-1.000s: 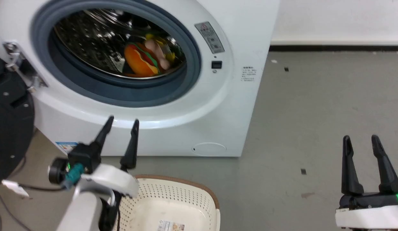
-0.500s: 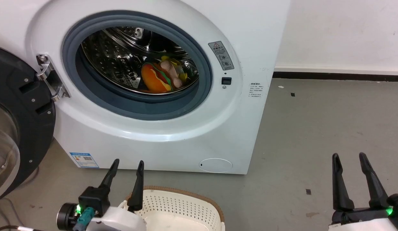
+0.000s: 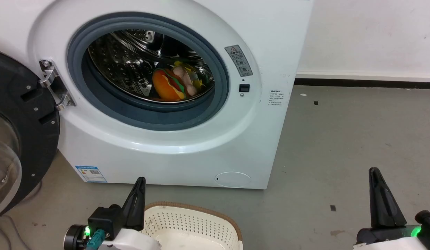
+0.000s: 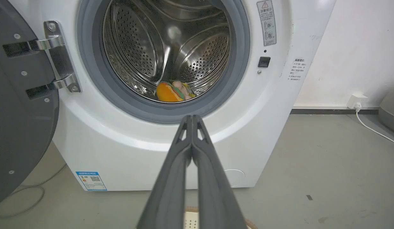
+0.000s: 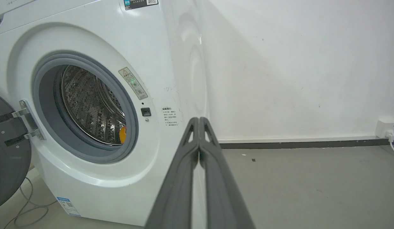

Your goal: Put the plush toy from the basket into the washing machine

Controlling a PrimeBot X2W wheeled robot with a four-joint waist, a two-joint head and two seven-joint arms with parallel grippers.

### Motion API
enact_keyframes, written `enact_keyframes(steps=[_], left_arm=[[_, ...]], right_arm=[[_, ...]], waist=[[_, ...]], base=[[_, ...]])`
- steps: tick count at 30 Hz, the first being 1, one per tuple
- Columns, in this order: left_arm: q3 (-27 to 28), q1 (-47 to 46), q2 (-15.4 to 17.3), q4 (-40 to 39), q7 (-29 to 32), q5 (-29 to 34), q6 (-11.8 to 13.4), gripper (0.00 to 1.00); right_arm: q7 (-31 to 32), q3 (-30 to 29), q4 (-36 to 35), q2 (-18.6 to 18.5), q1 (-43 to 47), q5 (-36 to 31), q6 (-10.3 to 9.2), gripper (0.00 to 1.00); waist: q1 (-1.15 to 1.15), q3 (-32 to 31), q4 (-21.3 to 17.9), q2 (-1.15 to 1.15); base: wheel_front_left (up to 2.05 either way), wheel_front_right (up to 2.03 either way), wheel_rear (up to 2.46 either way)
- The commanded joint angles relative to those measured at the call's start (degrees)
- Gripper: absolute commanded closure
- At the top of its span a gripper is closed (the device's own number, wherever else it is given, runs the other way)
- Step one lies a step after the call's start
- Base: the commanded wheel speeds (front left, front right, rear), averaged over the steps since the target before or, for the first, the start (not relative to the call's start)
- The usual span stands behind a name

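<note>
The plush toy (image 3: 173,85) is found inside the washing machine (image 3: 187,152), low in the steel drum (image 3: 131,59) just behind the grey door seal (image 3: 145,118). It lies ahead of and above the left gripper (image 3: 141,182), the nearer one, with its long axis roughly across the opening. An orange bun, a green strip and pink limbs are noted. This gripper and the right gripper (image 3: 374,172) are pressed closed and empty. The basket (image 3: 201,211) sits below.

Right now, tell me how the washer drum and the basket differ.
The drum is shiny steel; the basket is cream plastic with a brown rim. The drum holds the plush toy; the basket's visible part holds none. The drum opens sideways; the basket opens upward. Both are perforated.
</note>
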Motion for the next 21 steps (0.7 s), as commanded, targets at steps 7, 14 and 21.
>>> enact_keyframes(steps=[7, 14, 21], left_arm=[[0.76, 0.13, -0.44, -0.77, 1.08, 0.96, -0.13, 1.0], [1.32, 0.22, -0.78, -1.35, 1.9, 1.68, -0.23, 1.0], [1.89, 0.32, -1.11, -1.93, 2.72, 2.4, -0.34, 1.0]], right_arm=[[1.09, 0.26, 0.35, 0.0, -0.41, -0.83, 0.0, 1.0], [1.91, 0.46, 0.61, 0.0, -0.72, -1.45, -0.01, 1.0], [2.73, 0.67, 0.87, 0.0, -1.03, -2.08, -0.01, 1.0]], waist=[[0.01, -0.07, -0.21, 0.0], [0.01, -0.14, -0.39, 0.0], [0.01, -0.21, -0.57, 0.0]], base=[[0.0, 0.0, 0.0], [0.0, 0.0, 0.0], [0.0, 0.0, 0.0]])
